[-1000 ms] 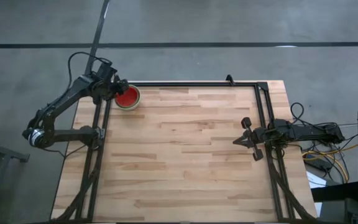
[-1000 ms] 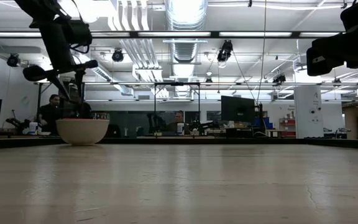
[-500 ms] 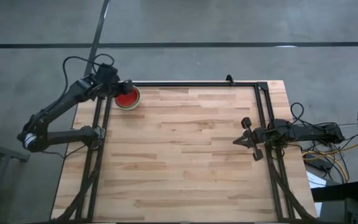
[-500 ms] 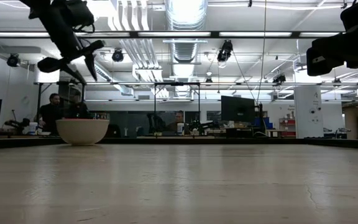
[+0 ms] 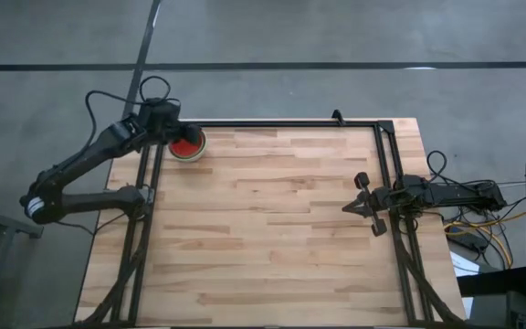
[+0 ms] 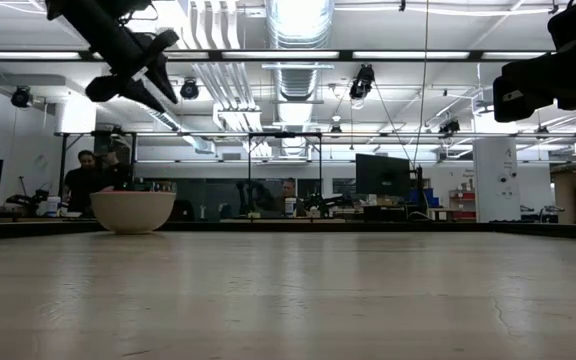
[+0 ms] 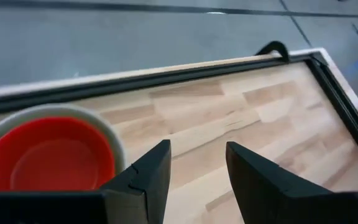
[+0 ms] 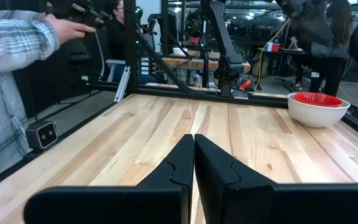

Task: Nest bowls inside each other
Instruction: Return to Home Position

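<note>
Stack (image 6: 132, 211): red bowl (image 5: 187, 144) uppermost, nesting apparently done. Left gripper (image 7: 197, 149): fingers parted, empty, has risen above stack. Right gripper (image 8: 193, 140): closed, well apart

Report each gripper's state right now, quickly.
Left gripper: open, holding nothing, raised by the nested bowls.
Right gripper: shut, holding nothing, waiting on the right side.

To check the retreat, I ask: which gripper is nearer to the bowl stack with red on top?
Left. The left gripper hangs open above the bowl stack; the right gripper, shut, waits at the opposite edge of the table.
</note>
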